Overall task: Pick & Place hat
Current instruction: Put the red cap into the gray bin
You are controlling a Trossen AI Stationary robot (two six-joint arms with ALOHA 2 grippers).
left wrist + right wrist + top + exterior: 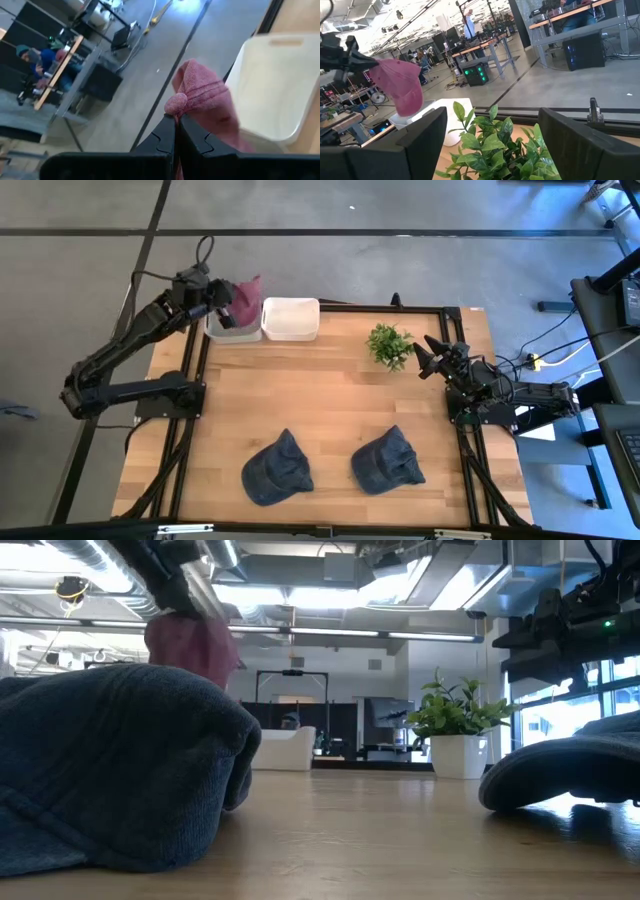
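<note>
A pink hat (pixel 246 302) hangs from my left gripper (pixel 222 296) above the left white bin (pixel 233 328) at the table's far left; it also shows in the left wrist view (pixel 207 107), the low view (pixel 190 645) and the right wrist view (pixel 399 85). Two dark blue hats (pixel 277 469) (pixel 388 461) lie on the table's near part. My right gripper (pixel 432 358) waits open at the right edge, next to the plant (pixel 388 345). My left gripper pinches the pink hat between its two shut fingers (pixel 165 137) at a bunched fold of fabric (pixel 176 104). The hat is lifted clear and hangs slack below the fingers, over the left white bin.
A second white bin (pixel 291 319) stands right of the first at the far edge. A small potted plant (pixel 492 145) stands directly before my right gripper. Bare wood (pixel 300 390) lies in the table's middle, between the bins and the blue hats.
</note>
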